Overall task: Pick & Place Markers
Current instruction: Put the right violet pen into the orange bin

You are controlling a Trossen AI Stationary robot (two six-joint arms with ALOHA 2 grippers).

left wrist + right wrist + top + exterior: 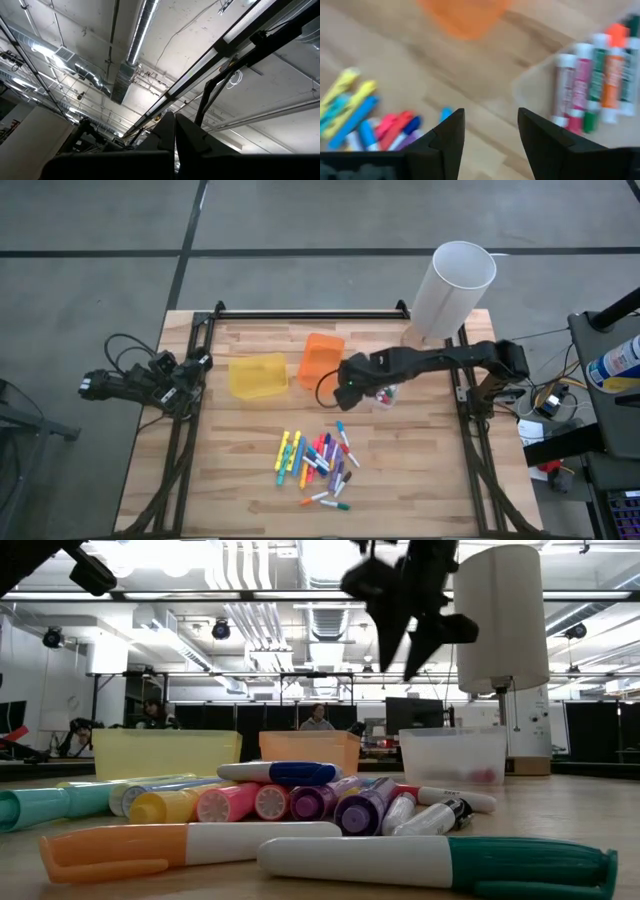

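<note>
Markers: though jumbled, my short capped markers (318, 465) on the wooden table (240, 450) lie flat (axes mixed).
Right gripper (489, 135): my fingers spread, empty.

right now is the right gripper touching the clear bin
Apart. In the low view the right gripper hangs open well above the clear bin, with room background showing between them. Its own wrist view shows empty fingers.

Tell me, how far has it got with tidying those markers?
A few markers already lie in the clear bin. The right gripper hovers open and empty above the table. Most markers still lie in the pile. The left gripper is parked off to the side.
</note>
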